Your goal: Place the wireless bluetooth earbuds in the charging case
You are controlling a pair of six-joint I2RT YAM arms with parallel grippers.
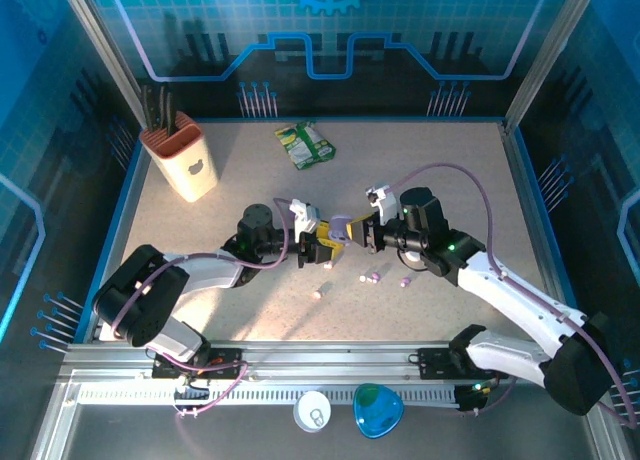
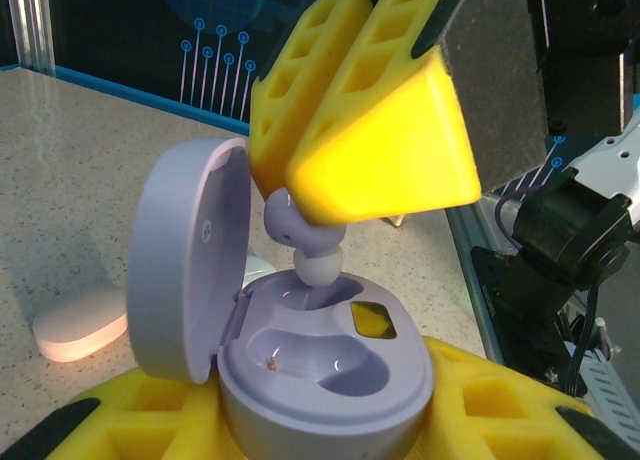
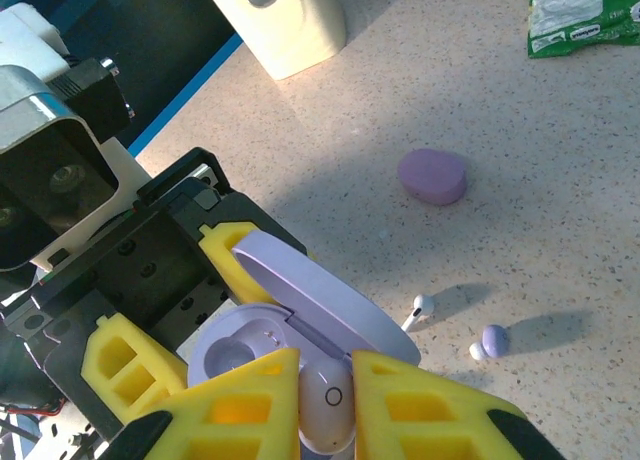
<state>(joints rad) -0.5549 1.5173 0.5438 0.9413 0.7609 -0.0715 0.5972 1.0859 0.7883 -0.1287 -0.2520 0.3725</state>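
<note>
Purple earbud, pinched by the right gripper, hovers at an empty socket of the open charging case, clamped mid-table by the left gripper; insertion likely needs a straight downward press.

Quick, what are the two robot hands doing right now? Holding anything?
Left gripper: closed on the open purple charging case.
Right gripper: closed on a purple earbud, just above the case.

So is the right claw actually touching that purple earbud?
Touching: the left wrist view shows the right gripper clamped on the earbud, above the open case.
</note>
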